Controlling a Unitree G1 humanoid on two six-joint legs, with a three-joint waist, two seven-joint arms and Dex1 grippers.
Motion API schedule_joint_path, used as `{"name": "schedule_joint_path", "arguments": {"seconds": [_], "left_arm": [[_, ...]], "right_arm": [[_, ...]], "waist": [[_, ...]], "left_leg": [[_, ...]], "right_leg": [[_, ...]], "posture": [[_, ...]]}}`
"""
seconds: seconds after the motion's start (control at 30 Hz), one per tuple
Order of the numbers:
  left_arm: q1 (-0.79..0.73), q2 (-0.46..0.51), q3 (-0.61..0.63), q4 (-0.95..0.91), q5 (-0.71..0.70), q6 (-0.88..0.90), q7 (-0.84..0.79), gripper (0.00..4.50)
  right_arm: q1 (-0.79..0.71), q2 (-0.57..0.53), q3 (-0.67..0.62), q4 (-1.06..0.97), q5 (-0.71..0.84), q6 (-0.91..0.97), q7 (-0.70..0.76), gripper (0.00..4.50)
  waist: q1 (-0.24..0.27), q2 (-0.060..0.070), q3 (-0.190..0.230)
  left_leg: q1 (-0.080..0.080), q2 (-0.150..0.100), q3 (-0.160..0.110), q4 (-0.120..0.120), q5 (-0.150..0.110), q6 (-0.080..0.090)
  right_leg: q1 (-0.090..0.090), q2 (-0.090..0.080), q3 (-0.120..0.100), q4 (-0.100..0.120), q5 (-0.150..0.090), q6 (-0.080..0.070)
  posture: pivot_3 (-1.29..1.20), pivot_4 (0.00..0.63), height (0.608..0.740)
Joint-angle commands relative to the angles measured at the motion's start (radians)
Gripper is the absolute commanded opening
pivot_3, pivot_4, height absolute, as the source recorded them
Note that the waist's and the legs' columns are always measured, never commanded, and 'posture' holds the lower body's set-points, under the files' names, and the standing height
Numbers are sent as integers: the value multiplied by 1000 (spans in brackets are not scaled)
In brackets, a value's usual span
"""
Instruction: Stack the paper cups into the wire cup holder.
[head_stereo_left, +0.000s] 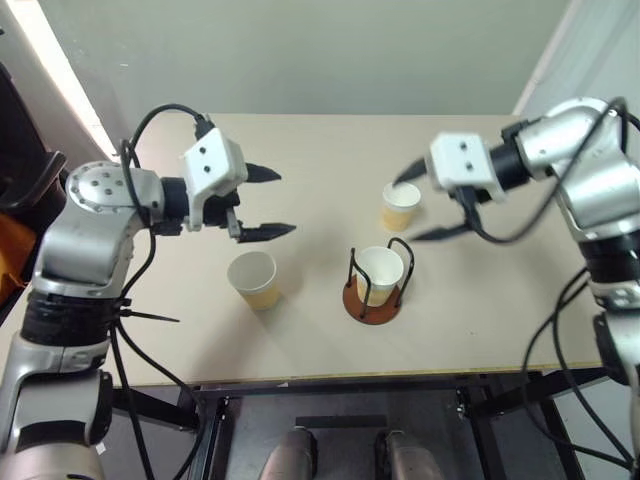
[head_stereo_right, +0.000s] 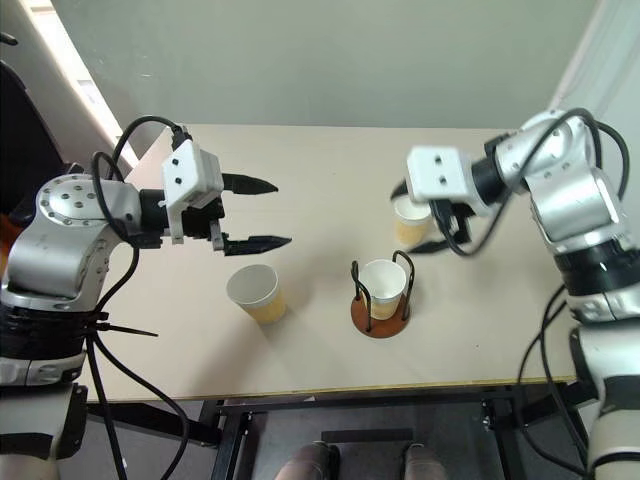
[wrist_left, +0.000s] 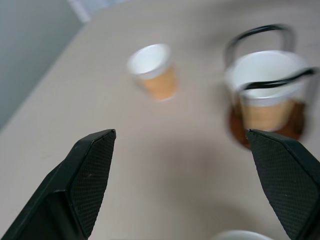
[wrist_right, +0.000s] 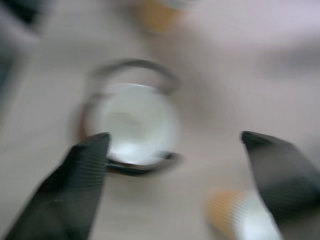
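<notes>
Spreading across the scene, the beige table (head_stereo_left: 320, 330) is carrying everything. Above its left part the left gripper (head_stereo_left: 262, 202) is hovering with its two black fingers parted wide, grasping nothing. Above the right part the right gripper (head_stereo_left: 428, 202) is hanging over a cup with its fingers spread and nothing between them.

The wire cup holder (head_stereo_left: 375, 285) is standing upright near the middle of the table, toward the front edge, and one paper cup (head_stereo_left: 380, 272) is sitting inside its black loops on the reddish-brown base. A second paper cup (head_stereo_left: 401, 206) is standing upright just behind the holder, beneath the right gripper. A third cup (head_stereo_left: 253, 279) is standing to the left of the holder, well apart from it, below the left gripper.

No writing or label is showing on any cup.
</notes>
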Motion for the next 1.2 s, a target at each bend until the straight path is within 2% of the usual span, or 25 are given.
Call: {"name": "schedule_joint_path", "arguments": {"seconds": [0.03, 0.27, 0.53, 0.63, 0.7, 1.0, 1.1, 1.2], "left_arm": [[-28, -22, 5, 24, 46, -35, 67, 4500], [27, -50, 13, -37, 29, 5, 90, 4500], [121, -10, 74, -181, -14, 110, 124, 4500], [166, 17, 101, -231, -27, 150, 136, 4500], [183, 30, 114, -254, -39, 169, 141, 4500], [219, 70, 144, -307, -72, 209, 156, 4500], [222, 78, 148, -309, -79, 210, 156, 4500], [211, 85, 157, -301, -128, 218, 119, 4500]], "right_arm": [[-70, 36, 40, 228, -170, -168, -183, 4440], [-137, 169, 83, 603, -279, -331, -268, 4440], [-180, 264, 90, 877, -345, -399, -315, 4440], [-181, 284, 80, 917, -349, -413, -303, 3870], [-180, 290, 82, 932, -357, -423, -305, 3281], [-202, 303, 80, 947, -391, -459, -352, 29], [-215, 292, 69, 935, -381, -476, -322, 29], [-249, 252, 17, 866, -308, -508, -196, 29]], "waist": [[1, 0, 0], [2, 0, 0], [2, 0, 0], [2, 0, 0], [2, 0, 0], [3, 1, 0], [2, 1, 0], [2, 1, 1]], "left_leg": [[0, 0, 0, 0, 0, 0], [-4, 0, -1, -4, -3, -5], [-4, 1, 0, -12, -1, -13], [-4, 2, 0, -13, -1, -14], [-4, 2, 0, -13, -1, -14], [-1, 2, 0, -13, 0, -15], [0, 3, 0, -13, 1, -16], [0, 3, 0, -13, 1, -16]], "right_leg": [[-1, 0, 0, 0, 0, 0], [-8, 0, -1, 2, 4, 6], [-10, 0, -2, -2, 3, 5], [-10, 0, -2, -1, 3, 4], [-11, 0, -2, -1, 3, 4], [-10, 0, -3, 8, -1, -2], [-10, 0, -3, 9, 0, -2], [-10, 0, -4, 9, -1, -3]], "posture": [[0, 150, 740], [0, 150, 740], [0, 150, 740], [0, 150, 740], [0, 150, 740], [0, 150, 740], [0, 150, 740], [0, 150, 740]]}}
